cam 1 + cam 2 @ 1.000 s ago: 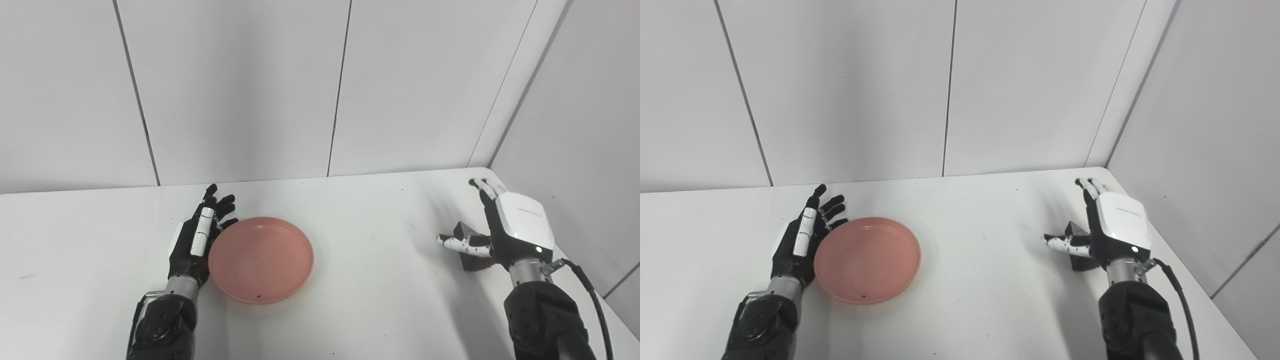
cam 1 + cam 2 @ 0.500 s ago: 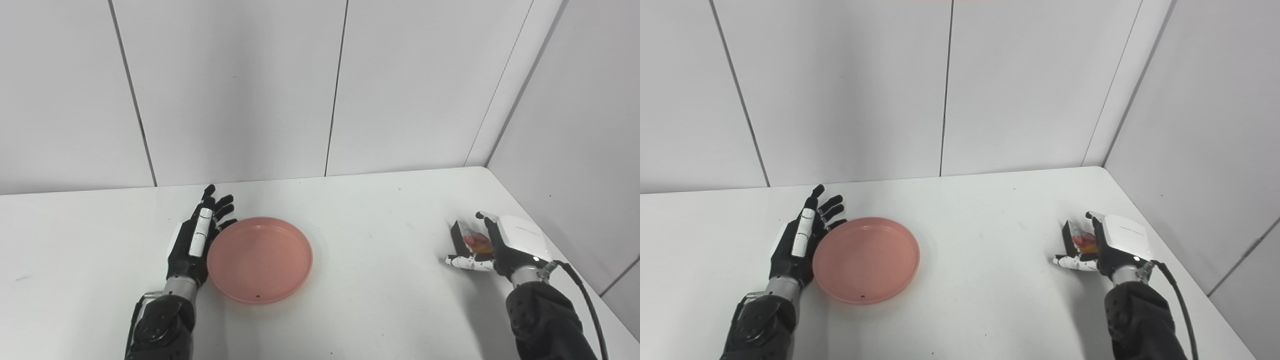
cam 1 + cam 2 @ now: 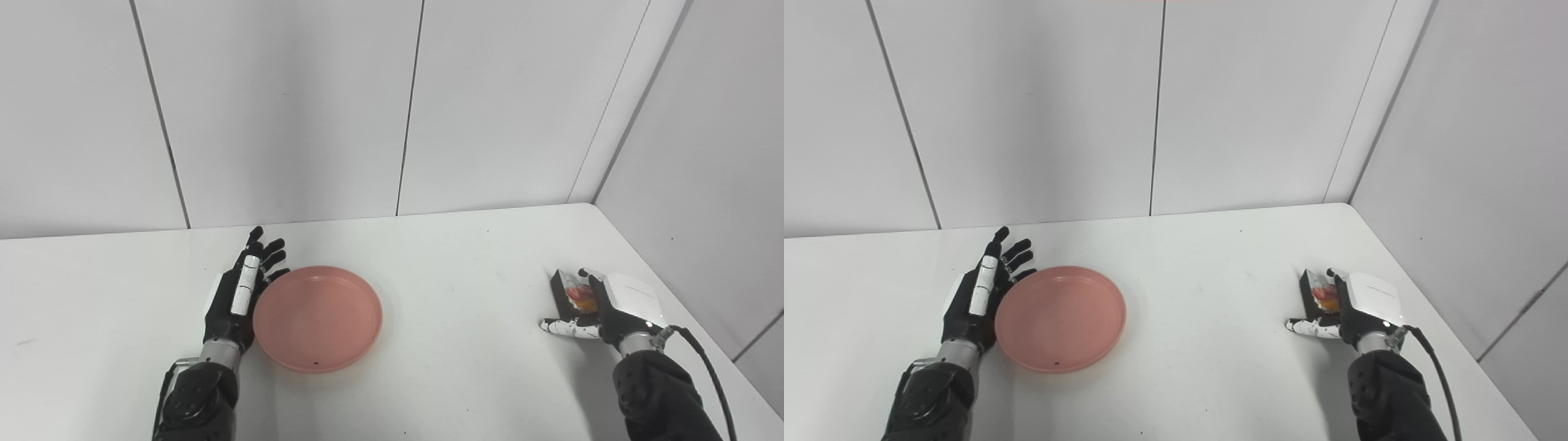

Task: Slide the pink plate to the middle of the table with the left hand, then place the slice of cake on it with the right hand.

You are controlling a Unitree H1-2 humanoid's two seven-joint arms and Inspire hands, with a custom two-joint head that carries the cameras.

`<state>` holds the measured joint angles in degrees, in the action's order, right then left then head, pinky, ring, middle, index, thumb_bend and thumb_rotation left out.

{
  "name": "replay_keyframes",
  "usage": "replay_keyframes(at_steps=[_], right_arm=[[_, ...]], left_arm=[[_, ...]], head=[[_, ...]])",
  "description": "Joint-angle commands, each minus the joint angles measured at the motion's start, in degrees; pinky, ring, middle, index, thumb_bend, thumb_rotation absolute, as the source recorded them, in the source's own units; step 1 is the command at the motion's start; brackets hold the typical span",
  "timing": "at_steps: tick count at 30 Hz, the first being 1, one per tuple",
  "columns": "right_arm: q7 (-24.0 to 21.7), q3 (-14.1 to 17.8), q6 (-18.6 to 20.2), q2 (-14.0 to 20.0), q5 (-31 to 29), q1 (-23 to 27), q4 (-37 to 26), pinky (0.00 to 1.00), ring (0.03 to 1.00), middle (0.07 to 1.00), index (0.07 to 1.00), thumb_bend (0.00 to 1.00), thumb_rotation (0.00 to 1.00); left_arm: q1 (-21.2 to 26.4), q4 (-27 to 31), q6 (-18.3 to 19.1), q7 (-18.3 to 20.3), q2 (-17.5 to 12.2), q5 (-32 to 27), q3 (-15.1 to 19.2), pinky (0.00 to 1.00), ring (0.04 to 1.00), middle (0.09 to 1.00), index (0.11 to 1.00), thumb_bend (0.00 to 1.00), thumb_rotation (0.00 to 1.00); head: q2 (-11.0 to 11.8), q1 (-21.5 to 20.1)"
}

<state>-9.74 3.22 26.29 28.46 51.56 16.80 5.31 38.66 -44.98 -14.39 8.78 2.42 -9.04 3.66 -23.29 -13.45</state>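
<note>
Two hands low on white table [image 3: 465, 257]: left hand [image 3: 240, 297] fingers spread, flat against pink plate [image 3: 318, 317] at its 9 o'clock; right hand [image 3: 612, 304] curled around cake slice [image 3: 571, 293], far right; grip unclear

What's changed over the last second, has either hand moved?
The right hand has dropped from above the slice of cake down beside it, fingers curling around it; a firm grip isn't clear yet. The cake has not left the table. The left hand stays open beside the pink plate, which has not moved.
</note>
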Motion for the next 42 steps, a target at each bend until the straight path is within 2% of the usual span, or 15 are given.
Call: replay_keyframes(at_steps=[1, 8, 10, 12, 16, 20, 22, 23, 24, 25, 30, 33, 35, 38, 42], right_arm=[[2.2, 0.3, 0.1, 2.3, -0.4, 1.5, -1.0, 0.76, 0.860, 0.870, 0.856, 1.00, 0.55], [4.0, -0.2, 0.3, 2.4, -1.0, 1.3, -0.2, 0.76, 0.848, 0.861, 0.847, 1.00, 0.53], [5.0, -0.1, 0.4, 2.1, -0.7, 1.4, 0.4, 0.72, 0.825, 0.849, 0.843, 1.00, 0.51], [7.0, -0.2, 0.2, 1.9, -0.8, 1.4, 1.1, 0.65, 0.733, 0.773, 0.813, 1.00, 0.50], [9.9, 0.0, -0.7, 1.7, -2.3, 1.7, 2.8, 0.55, 0.638, 0.715, 0.775, 1.00, 0.51], [10.4, 0.0, -1.7, 2.0, -5.7, 1.9, 3.9, 0.44, 0.541, 0.656, 0.735, 1.00, 0.49], [10.7, -0.2, -1.9, 2.2, -7.0, 2.0, 4.1, 0.33, 0.411, 0.521, 0.707, 1.00, 0.44], [11.1, 0.0, -2.3, 2.2, -7.9, 2.0, 4.4, 0.23, 0.297, 0.393, 0.685, 0.99, 0.39], [11.1, -0.1, -2.1, 2.1, -8.6, 2.1, 4.6, 0.17, 0.236, 0.324, 0.675, 0.98, 0.36], [10.9, -0.2, -1.6, 2.2, -9.1, 2.1, 4.6, 0.17, 0.230, 0.318, 0.675, 0.98, 0.36], [9.5, -1.2, 0.4, 2.6, -9.5, 1.8, 3.8, 0.25, 0.325, 0.417, 0.639, 0.97, 0.35], [9.3, -1.3, 0.5, 2.8, -9.6, 1.6, 3.5, 0.23, 0.307, 0.399, 0.631, 0.97, 0.36], [9.1, -1.3, 0.5, 2.8, -9.6, 1.4, 3.0, 0.25, 0.329, 0.422, 0.628, 0.96, 0.36], [9.1, -1.5, 0.5, 2.9, -9.6, 1.2, 2.6, 0.31, 0.400, 0.495, 0.621, 0.96, 0.38], [9.5, -1.4, 0.1, 3.0, -10.0, 1.1, 1.8, 0.30, 0.388, 0.485, 0.632, 0.96, 0.38]], left_arm=[[-1.9, -1.9, 2.1, 0.3, 0.2, 0.1, -0.4, 0.77, 0.877, 0.869, 0.961, 0.80, 0.88], [-1.9, -1.9, 2.2, 0.1, 0.2, 0.4, -0.6, 0.75, 0.875, 0.868, 0.954, 0.82, 0.88], [-1.9, -1.8, 2.3, 0.1, 0.1, 0.4, -0.6, 0.75, 0.873, 0.868, 0.952, 0.82, 0.87], [-1.9, -1.8, 2.3, 0.0, 0.1, 0.5, -0.7, 0.75, 0.869, 0.868, 0.948, 0.82, 0.88], [-1.8, -2.3, 2.2, 0.1, 0.0, 0.4, -0.6, 0.75, 0.873, 0.870, 0.941, 0.82, 0.88], [-1.9, -2.2, 2.4, 0.2, -0.1, 0.5, -0.7, 0.75, 0.869, 0.867, 0.936, 0.82, 0.87], [-1.9, -2.0, 2.7, 0.3, 0.0, 0.2, -0.6, 0.75, 0.869, 0.866, 0.934, 0.82, 0.87], [-1.9, -2.0, 2.8, 0.2, 0.0, 0.2, -0.5, 0.76, 0.871, 0.867, 0.931, 0.82, 0.86], [-1.9, -1.9, 3.0, 0.1, 0.0, 0.1, -0.5, 0.76, 0.869, 0.867, 0.927, 0.81, 0.86], [-1.9, -1.9, 3.1, 0.2, 0.0, 0.2, -0.5, 0.76, 0.868, 0.867, 0.927, 0.81, 0.86], [-2.0, -1.7, 3.0, 0.5, 0.0, 0.2, -0.6, 0.76, 0.870, 0.869, 0.931, 0.81, 0.87], [-2.0, -1.5, 3.1, 0.4, 0.0, 0.2, -0.6, 0.76, 0.870, 0.865, 0.928, 0.81, 0.87], [-2.0, -1.4, 3.3, 0.4, 0.1, 0.2, -0.6, 0.76, 0.871, 0.867, 0.929, 0.81, 0.87], [-2.1, -1.2, 3.7, 0.4, 0.2, 0.1, -0.5, 0.76, 0.871, 0.868, 0.928, 0.80, 0.87], [-2.2, -1.0, 3.9, 0.3, 0.2, 0.1, -0.6, 0.76, 0.870, 0.867, 0.928, 0.79, 0.86]], head=[[-0.1, 0.0], [-0.4, 0.2], [-0.5, 0.2], [-0.5, 0.2], [-0.7, 0.2], [-0.7, 0.2], [-0.8, 0.2], [-0.9, 0.2], [-0.9, 0.2], [-1.0, 0.2], [-1.1, 0.3], [-1.2, 0.2], [-1.2, 0.3], [-1.1, 0.4], [-1.1, 0.4]])
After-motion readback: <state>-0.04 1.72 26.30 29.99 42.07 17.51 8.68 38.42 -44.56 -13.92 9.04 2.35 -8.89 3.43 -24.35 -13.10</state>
